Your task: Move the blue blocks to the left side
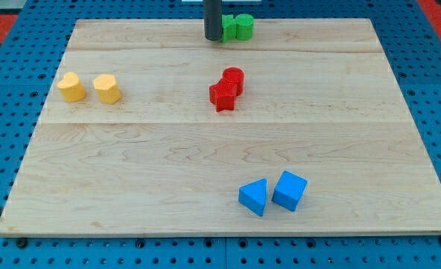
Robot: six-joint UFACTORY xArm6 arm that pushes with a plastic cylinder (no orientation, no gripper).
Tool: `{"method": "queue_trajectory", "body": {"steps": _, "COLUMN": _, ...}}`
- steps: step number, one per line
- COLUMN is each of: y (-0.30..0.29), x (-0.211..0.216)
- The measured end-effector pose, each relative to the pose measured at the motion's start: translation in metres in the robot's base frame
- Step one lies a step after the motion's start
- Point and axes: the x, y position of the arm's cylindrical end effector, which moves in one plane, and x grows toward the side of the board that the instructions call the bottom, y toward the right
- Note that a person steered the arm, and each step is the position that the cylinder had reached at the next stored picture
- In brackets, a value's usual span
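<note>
Two blue blocks lie near the view's bottom, right of centre: a blue wedge (254,196) and a blue cube (290,190), almost touching. My tip (213,39) is at the view's top centre, just left of the green blocks and far from the blue ones. The rod comes down from the top edge and hides part of the left green block.
The wooden board (131,164) lies on a blue pegboard. Two green blocks (238,28) sit at the top centre. A red cylinder (234,78) and a red star-like block (222,96) touch at the centre. Two yellow blocks (71,87) (107,88) sit at the left.
</note>
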Motion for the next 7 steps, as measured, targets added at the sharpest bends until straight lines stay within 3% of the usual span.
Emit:
{"method": "queue_trajectory", "body": {"steps": 2, "y": 0.003, "x": 0.000}}
{"method": "queue_trajectory", "body": {"steps": 4, "y": 0.061, "x": 0.023}}
{"method": "queue_trajectory", "body": {"steps": 5, "y": 0.094, "x": 0.070}}
{"method": "queue_trajectory", "body": {"steps": 6, "y": 0.155, "x": 0.192}}
{"method": "queue_trajectory", "body": {"steps": 7, "y": 0.159, "x": 0.303}}
